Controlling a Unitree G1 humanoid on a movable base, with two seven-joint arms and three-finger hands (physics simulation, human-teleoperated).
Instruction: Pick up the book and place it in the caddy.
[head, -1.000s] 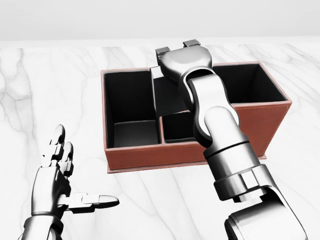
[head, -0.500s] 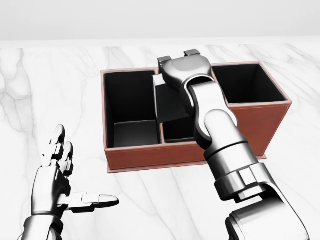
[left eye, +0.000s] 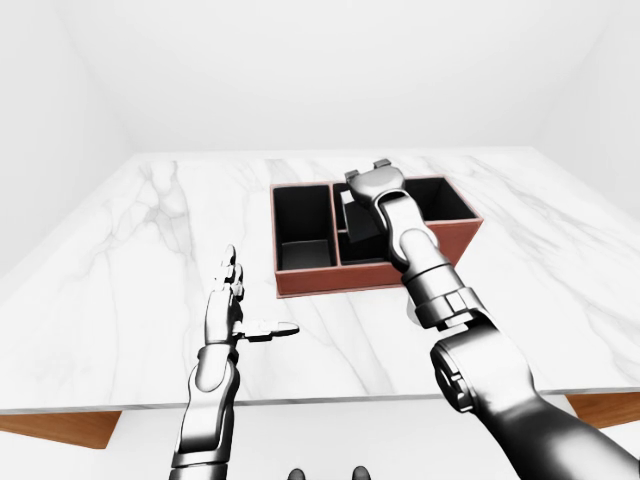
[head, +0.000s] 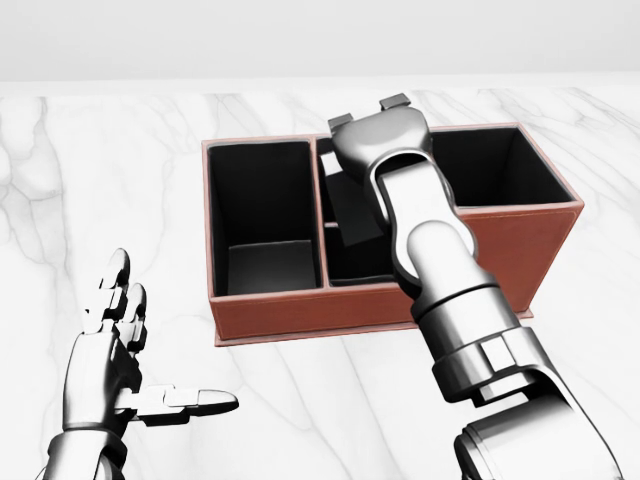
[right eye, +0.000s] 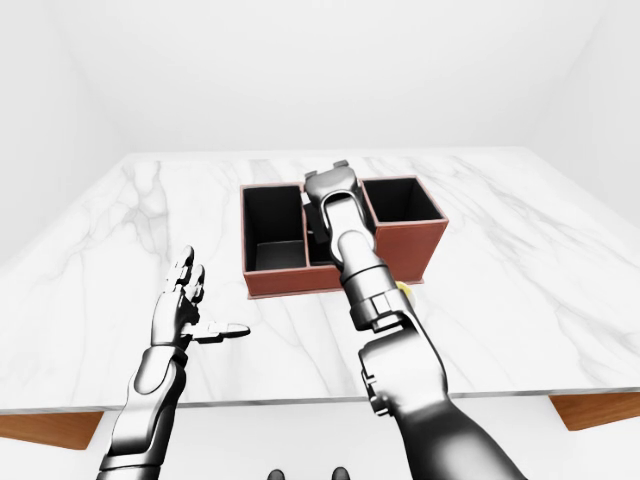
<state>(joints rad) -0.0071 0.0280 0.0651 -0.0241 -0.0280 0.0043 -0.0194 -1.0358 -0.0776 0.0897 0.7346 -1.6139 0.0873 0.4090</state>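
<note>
White marble table (head: 120, 180) fills the head view, and on it, toward the upper middle, sits the reddish-brown caddy (head: 300, 310) with its black-lined compartments, the left one and the right one showing nothing inside. My right arm runs up from the lower right over the caddy's near wall, my right hand (head: 375, 135) above the middle compartment, where the dark book (head: 352, 215) hangs tilted just below it; whether my fingers pinch it I cannot tell, the hand's back hides them. My left hand (head: 112, 350) hovers low left, well apart from the caddy, fingers spread, thumb out sideways, holding nothing.
</note>
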